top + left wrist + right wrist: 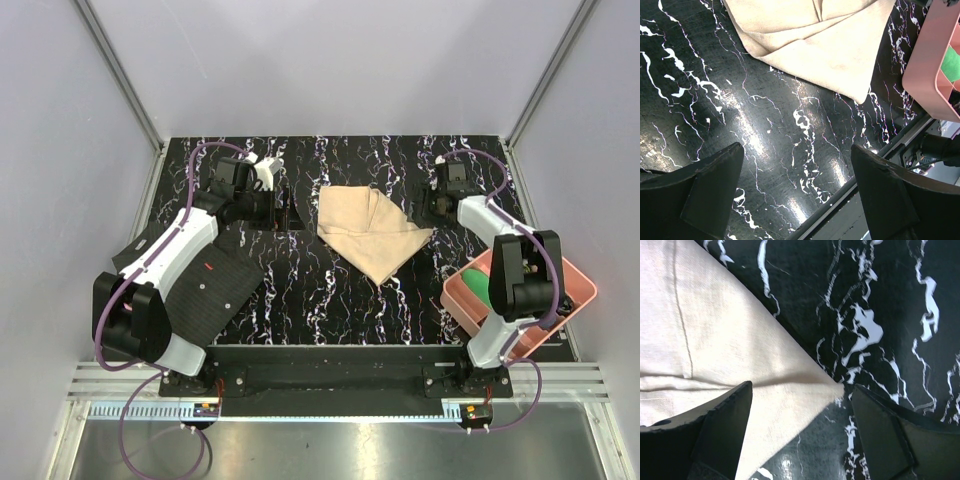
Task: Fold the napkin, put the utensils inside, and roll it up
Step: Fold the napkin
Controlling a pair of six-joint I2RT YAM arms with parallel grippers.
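The beige napkin [370, 232] lies folded into a rough five-sided shape at the table's middle, one point toward the near side. My right gripper [440, 203] stands open at its right corner. In the right wrist view that corner [790, 385] lies flat between the spread fingers [725, 425], gripper [800, 412] not closed on it. My left gripper [264, 190] is open over bare table left of the napkin [830, 45], nothing between its fingers [797, 185]. Thin brownish shapes [285, 210] beside it are too dim to tell whether they are the utensils.
A black dotted mat [205, 290] lies at the near left under the left arm. A pink tray [575, 290] with a green item [478, 282] sits at the near right, beside the right arm; it also shows in the left wrist view [932, 60]. The table's front rail [855, 200] runs close below.
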